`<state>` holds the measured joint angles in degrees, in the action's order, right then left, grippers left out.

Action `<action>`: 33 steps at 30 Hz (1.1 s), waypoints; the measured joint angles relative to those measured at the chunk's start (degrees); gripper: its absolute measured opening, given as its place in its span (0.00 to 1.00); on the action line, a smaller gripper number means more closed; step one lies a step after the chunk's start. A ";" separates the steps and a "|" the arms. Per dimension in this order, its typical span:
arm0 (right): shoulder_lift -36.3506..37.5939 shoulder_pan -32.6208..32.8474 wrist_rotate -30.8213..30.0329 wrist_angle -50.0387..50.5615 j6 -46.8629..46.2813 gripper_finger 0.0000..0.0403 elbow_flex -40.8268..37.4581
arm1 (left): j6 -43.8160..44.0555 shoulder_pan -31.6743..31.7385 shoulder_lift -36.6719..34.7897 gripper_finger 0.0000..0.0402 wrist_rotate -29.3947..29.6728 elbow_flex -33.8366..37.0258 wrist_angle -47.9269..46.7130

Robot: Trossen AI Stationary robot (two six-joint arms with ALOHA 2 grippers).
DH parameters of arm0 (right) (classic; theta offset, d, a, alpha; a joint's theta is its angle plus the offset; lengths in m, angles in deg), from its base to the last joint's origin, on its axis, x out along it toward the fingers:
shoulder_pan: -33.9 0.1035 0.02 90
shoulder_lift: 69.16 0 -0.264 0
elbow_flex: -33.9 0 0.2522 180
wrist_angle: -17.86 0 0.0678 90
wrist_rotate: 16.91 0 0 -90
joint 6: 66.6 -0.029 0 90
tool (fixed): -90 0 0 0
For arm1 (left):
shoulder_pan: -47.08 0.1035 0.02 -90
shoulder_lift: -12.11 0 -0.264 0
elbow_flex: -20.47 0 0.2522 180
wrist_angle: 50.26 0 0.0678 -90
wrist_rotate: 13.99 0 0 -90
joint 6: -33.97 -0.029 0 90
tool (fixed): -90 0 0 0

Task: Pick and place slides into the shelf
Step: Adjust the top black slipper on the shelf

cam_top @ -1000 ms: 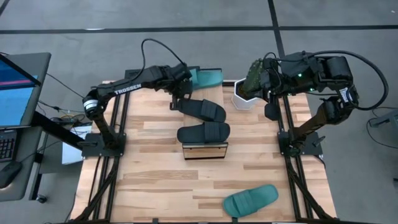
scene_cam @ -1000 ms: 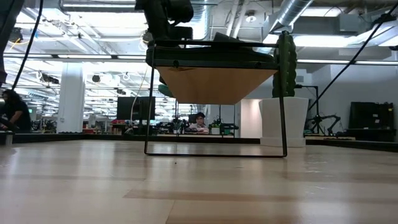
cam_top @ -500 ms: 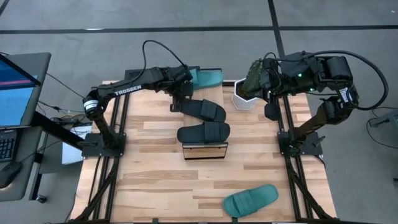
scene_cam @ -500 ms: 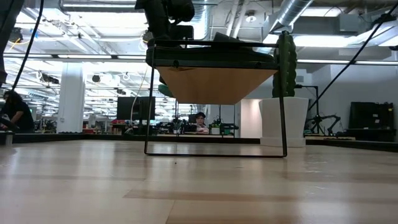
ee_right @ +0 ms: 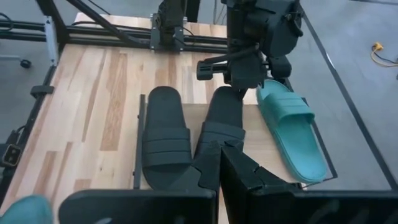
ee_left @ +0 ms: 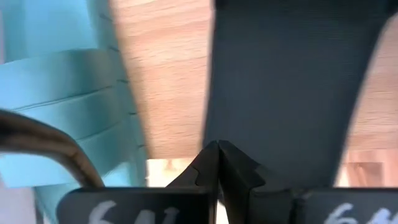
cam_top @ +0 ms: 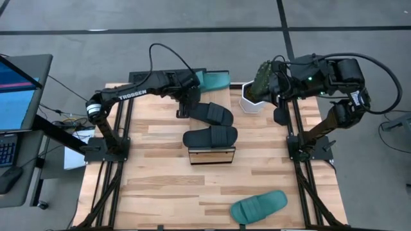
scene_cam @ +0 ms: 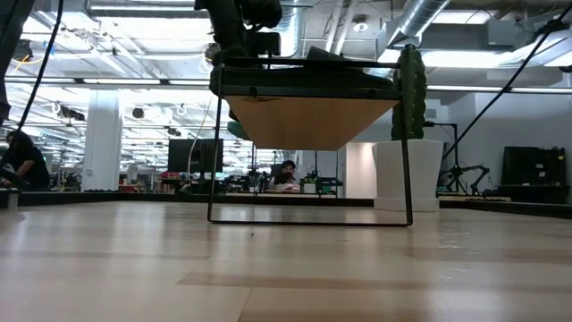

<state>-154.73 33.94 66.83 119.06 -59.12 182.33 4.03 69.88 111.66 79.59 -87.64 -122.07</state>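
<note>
Slides on the shelf: two black ones and a teal one. The near black slide lies square across the plank. The far black slide sits skewed, one end under the left gripper and the other angled toward the near one; the two look close to touching at that end.

Left gripper: the wrist view shows its fingertips pressed together with nothing between them, the black slide lying just ahead of and beside the tips. Jaws clenched empty, not grasping.

Right gripper: parked well away beside the white plant pot, fingertips closed on nothing.

One teal slide lies just behind the left gripper on the shelf's far end; the other teal slide lies well apart at the near edge.

Risks, as judged:
- The skewed black slide takes more than its share of the plank; the remaining slide may not fit.
- Nudging it with closed tips could push it into its neighbour or off the plank edge.
- The cable beside the tips may snag the nearby teal slide.
</note>
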 joint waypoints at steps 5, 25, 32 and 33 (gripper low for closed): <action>-0.01 1.60 0.15 0.00 -0.02 0.00 0.00 | 1.10 -2.00 0.00 0.00 -1.43 0.02 -1.11; -0.01 2.99 -0.26 -0.02 -1.51 0.00 0.02 | -1.75 -3.91 0.80 0.00 8.82 0.11 -0.40; -0.01 2.99 -0.24 -0.07 -1.57 0.00 0.02 | -3.08 -2.78 0.81 0.00 11.30 0.09 1.30; -0.01 2.99 -0.24 -0.07 -1.58 0.00 0.02 | -3.26 -2.55 0.81 0.00 11.39 0.09 1.25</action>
<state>-154.74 36.93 66.59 118.99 -60.70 182.35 0.78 67.33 112.47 90.98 -87.55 -120.82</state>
